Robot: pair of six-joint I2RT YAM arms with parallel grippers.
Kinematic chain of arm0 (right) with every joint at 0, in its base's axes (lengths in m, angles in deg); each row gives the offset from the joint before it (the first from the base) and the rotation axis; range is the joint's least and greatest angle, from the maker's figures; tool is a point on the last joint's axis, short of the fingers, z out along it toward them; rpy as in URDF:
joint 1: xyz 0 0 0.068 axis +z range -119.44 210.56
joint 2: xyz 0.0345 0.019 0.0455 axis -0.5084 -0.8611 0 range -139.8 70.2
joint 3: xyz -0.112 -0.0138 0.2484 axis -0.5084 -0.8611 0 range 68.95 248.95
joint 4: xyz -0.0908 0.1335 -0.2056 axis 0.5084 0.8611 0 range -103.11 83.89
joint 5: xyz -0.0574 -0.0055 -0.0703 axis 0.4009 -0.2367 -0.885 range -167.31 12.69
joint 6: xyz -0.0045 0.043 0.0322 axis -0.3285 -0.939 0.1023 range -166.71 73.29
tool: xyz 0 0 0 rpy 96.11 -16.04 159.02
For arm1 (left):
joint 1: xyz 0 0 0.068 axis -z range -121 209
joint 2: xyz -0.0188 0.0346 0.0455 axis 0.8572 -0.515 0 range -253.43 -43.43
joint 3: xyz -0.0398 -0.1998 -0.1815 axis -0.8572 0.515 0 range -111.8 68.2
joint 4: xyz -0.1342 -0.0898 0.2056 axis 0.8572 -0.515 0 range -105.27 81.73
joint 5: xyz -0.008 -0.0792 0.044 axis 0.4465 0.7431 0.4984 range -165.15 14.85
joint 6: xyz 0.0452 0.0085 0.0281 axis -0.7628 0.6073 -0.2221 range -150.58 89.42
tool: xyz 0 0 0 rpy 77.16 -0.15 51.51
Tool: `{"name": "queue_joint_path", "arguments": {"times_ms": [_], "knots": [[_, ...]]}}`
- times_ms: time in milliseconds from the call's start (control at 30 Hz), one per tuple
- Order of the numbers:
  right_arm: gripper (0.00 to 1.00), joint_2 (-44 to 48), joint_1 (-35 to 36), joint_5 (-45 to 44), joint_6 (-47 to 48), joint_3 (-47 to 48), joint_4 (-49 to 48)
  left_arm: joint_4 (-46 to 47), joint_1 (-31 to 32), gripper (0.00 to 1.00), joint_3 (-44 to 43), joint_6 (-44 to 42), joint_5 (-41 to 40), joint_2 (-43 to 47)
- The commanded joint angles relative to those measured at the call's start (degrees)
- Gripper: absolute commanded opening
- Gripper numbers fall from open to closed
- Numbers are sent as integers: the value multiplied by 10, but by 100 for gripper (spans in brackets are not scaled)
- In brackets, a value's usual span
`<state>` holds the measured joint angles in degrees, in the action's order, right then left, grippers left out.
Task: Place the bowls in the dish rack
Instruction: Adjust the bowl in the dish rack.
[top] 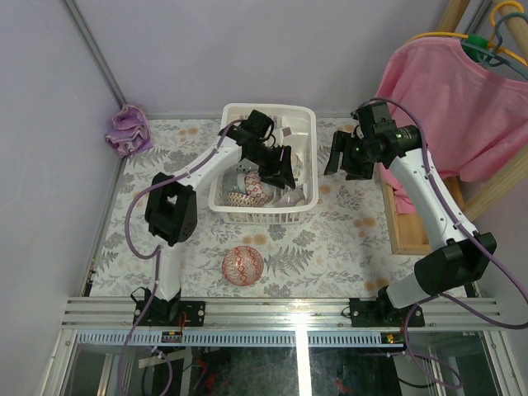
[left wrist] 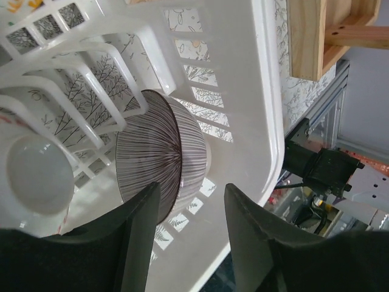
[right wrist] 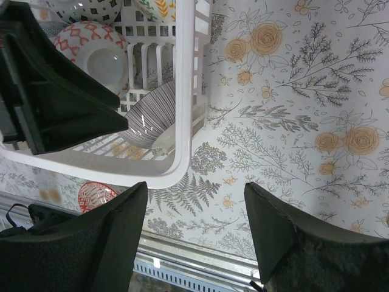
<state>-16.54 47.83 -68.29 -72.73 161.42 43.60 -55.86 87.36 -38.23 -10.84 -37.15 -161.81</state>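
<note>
Inside dish rack — striped bowl stands on edge.

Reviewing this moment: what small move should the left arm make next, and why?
Probably lower the left gripper to the striped bowl and close it on the rim. Its jaws stand open, and the striped bowl stands on edge against the rack's wall, apparently not gripped. A red bowl lies on the table in front of the rack, not yet loaded.
</note>
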Motion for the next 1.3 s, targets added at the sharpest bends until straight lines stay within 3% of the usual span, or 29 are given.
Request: {"name": "queue_joint_path", "arguments": {"times_ms": [0, 500, 833, 1267], "knots": [[72, 11, -3, 24, 8, 0, 12, 20, 0, 46, 15, -17, 78, -16], [72, 11, -4, 33, 3, -13, 9, 28, 1, 37, 89, -34, 103, 1], [72, 12, -4, 41, -1, -26, 2, 37, 1, 1, 74, -9, 121, -1], [72, 7, -4, 46, -2, -28, 2, 86, -10, 0, 65, 41, 166, 18]]}}
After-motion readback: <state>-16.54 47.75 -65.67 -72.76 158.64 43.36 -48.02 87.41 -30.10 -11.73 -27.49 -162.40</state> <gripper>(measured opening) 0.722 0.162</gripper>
